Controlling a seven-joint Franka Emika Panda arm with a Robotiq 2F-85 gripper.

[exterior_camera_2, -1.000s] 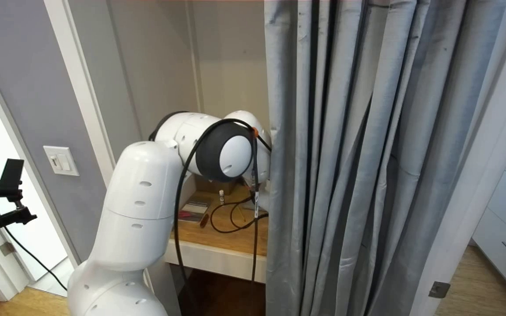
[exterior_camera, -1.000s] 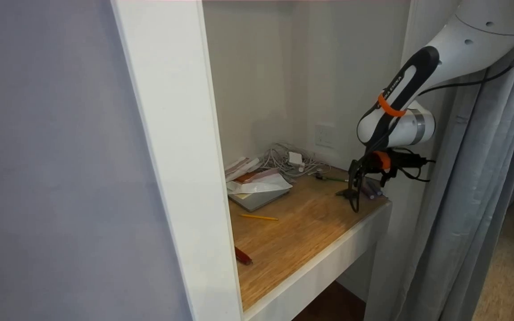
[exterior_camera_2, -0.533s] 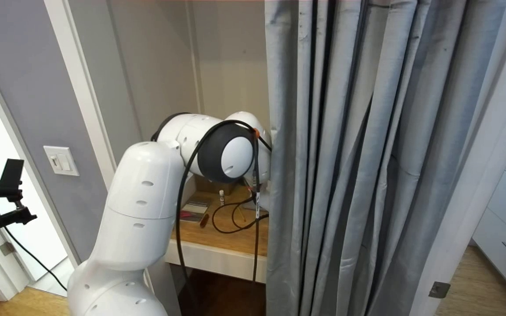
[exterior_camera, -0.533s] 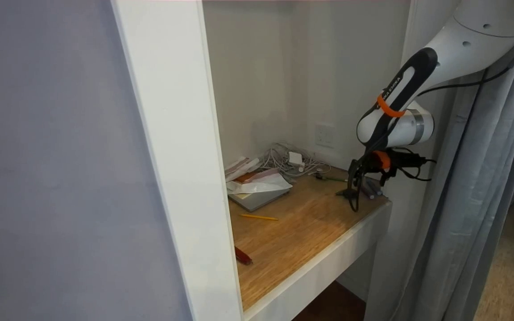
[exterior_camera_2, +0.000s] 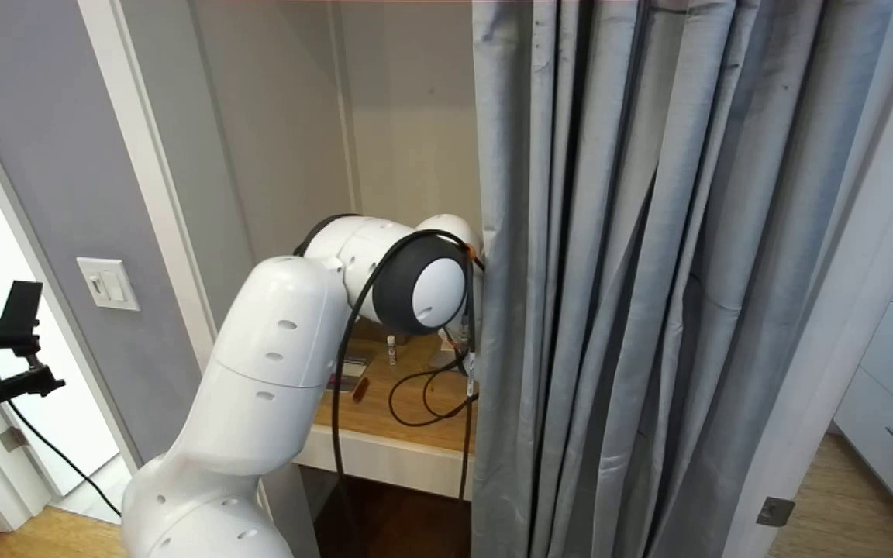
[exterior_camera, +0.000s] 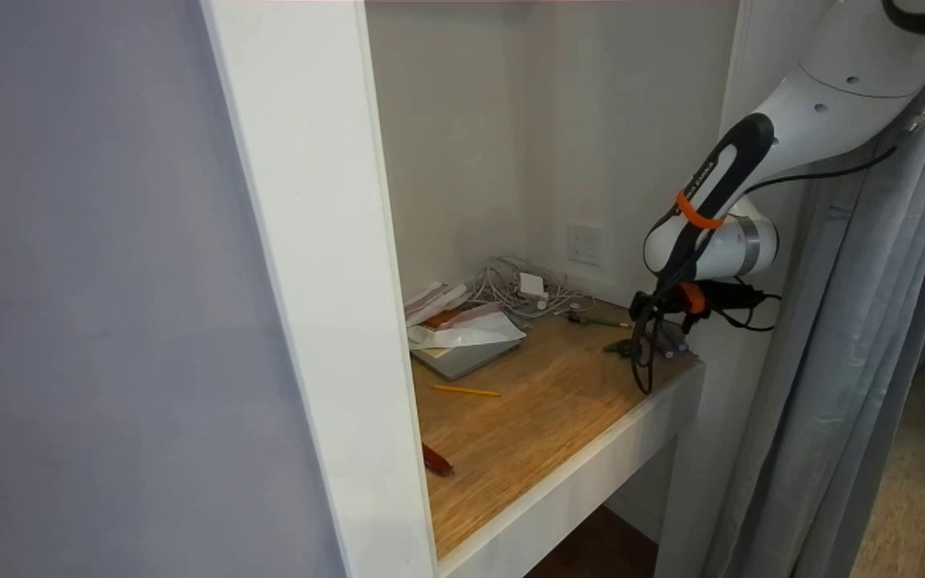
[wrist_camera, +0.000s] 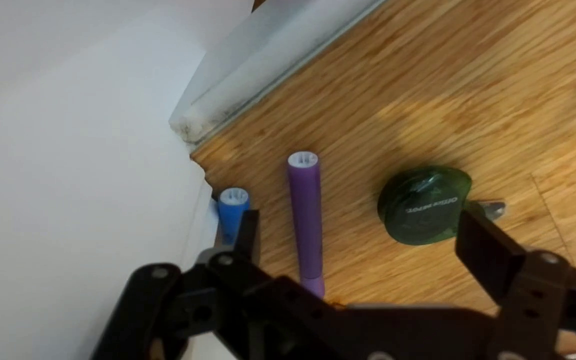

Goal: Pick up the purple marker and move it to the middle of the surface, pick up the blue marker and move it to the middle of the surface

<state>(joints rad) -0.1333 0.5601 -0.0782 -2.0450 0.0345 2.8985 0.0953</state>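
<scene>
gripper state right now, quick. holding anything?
Gripper: open, jaws well apart, holding nothing; the purple marker lies ungripped on the board.

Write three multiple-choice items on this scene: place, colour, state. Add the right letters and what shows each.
1) In the wrist view, the purple marker lies: A) between blue marker and Office Depot case; B) right of both; C) left of both.
2) The case is: A) red; B) yellow; C) green.
3) The gripper is: A) shut; B) open; C) gripping a marker.

1 A: blue shows to its left, case to its right.
2 C: its body looks dark green.
3 B: its jaws stand apart, gripping nothing.
</scene>
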